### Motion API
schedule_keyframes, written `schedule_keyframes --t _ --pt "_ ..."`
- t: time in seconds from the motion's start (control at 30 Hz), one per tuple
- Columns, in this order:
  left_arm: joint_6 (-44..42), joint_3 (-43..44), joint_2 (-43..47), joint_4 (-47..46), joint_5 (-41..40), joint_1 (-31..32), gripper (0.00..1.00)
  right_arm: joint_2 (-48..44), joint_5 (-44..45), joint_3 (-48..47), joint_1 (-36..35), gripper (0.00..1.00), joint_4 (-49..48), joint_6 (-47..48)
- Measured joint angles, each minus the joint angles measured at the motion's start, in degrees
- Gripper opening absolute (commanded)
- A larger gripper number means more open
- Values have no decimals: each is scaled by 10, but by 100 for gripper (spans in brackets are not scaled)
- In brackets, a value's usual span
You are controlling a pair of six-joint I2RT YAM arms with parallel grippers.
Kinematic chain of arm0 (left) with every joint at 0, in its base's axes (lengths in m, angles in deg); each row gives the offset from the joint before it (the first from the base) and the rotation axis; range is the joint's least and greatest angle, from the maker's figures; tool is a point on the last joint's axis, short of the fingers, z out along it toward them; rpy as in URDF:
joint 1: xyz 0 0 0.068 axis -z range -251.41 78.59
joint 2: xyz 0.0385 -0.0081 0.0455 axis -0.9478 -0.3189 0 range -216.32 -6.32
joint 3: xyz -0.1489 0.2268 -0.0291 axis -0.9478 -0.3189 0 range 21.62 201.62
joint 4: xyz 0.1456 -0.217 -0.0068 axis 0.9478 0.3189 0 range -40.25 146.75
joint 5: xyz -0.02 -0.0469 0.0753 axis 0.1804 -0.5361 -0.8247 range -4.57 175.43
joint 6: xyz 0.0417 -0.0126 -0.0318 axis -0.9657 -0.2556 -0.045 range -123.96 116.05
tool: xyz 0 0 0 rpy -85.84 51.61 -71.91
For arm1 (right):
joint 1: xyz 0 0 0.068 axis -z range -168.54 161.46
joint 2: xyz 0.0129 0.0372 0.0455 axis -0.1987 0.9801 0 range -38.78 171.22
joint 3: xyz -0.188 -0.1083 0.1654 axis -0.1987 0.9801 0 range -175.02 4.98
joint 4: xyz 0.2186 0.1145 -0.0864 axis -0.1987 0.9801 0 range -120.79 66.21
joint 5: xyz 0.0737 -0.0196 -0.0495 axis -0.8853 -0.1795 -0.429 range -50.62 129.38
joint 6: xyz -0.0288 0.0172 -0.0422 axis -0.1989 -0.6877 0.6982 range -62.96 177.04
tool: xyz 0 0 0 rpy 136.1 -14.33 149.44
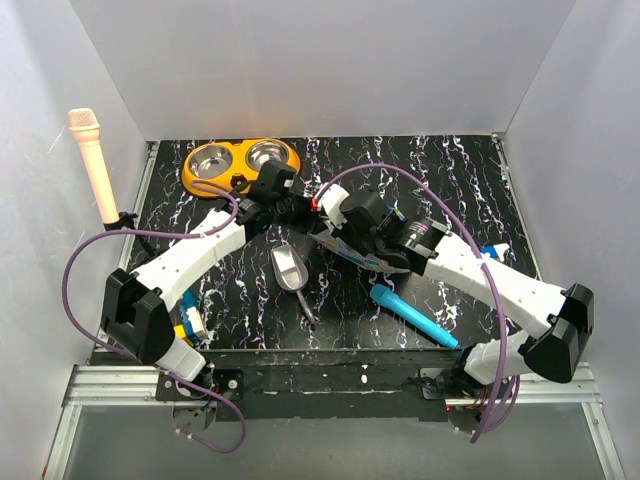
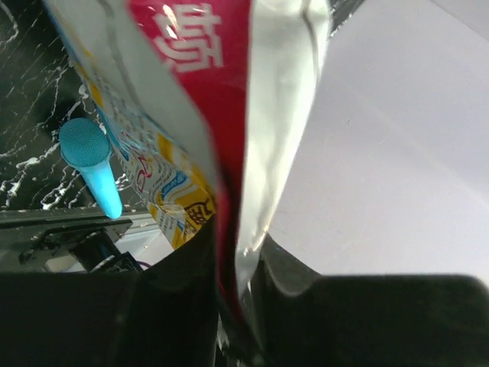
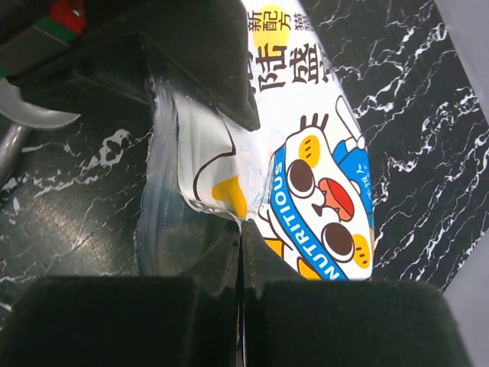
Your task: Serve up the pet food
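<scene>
A black, white-veined table [image 1: 440, 180] sits inside white walls [image 1: 320, 60]. In the top view the two arms meet over its middle. The left pincer [image 1: 300, 210] and right pincer [image 1: 335, 212] are close together, tips facing, with a printed pouch [image 1: 350, 250] hanging just below and to the right of them. An orange bowl [image 1: 238, 166] lies beyond the left pincer, near the far edge. A grey scoop [image 1: 290, 268] rests on the near side, under both pincers. A blue tool [image 1: 412, 315] lies nearer the bases, on the right pincer's side. No food is in sight; only the pouch shows.

From the left wrist, the left pincer [image 2: 233, 283] is opening on the pouch [image 2: 229, 115], a thin red and silver edge between its dark fingers. The pouch rises away from the tips and fills the upper frame. The blue tool [image 2: 92, 160] lies on the table [image 2: 23, 115] to the left of the pincer, and the wall [image 2: 397, 153] is on its right.

From the right wrist, the right pincer [image 3: 241, 252] is closed tight on a lower edge of the pouch [image 3: 306, 168], whose cartoon face and the word NUTRITIOUS show just ahead of the tips. The left pincer [image 3: 199, 61] is loosening its hold on the same pouch further ahead. The scoop [image 3: 23, 115] is at the far left, on the table [image 3: 76, 214].
</scene>
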Motion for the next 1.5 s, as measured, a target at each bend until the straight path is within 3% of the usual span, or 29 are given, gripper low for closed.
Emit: schedule_keyframes --t 0.1,0.2,0.3,0.47,0.6,0.8,1.0,1.27,1.5 --pt "-35 23 1 0 -2 -3 61 -2 12 -7 4 1 -3 -12" --pt "-75 31 27 -14 -12 -6 76 1 4 -31 17 1 9 -46" --pt "-115 30 71 -13 -35 -6 78 7 -25 -68 46 1 30 -91" --pt "-174 26 160 0 -69 -7 63 39 -98 -143 118 1 78 -184" --pt "-178 -19 217 -2 -66 -8 76 66 -142 -191 152 1 119 -237" --pt "-130 -62 171 1 -49 38 79 85 -181 -234 162 1 168 -271" --pt "-71 -62 110 -8 -74 102 67 86 -192 -237 161 1 180 -273" --pt "-64 -32 37 -20 -135 129 32 87 -195 -248 161 1 185 -269" --pt "-95 -17 29 0 -177 133 0 80 -177 -240 153 2 188 -249"
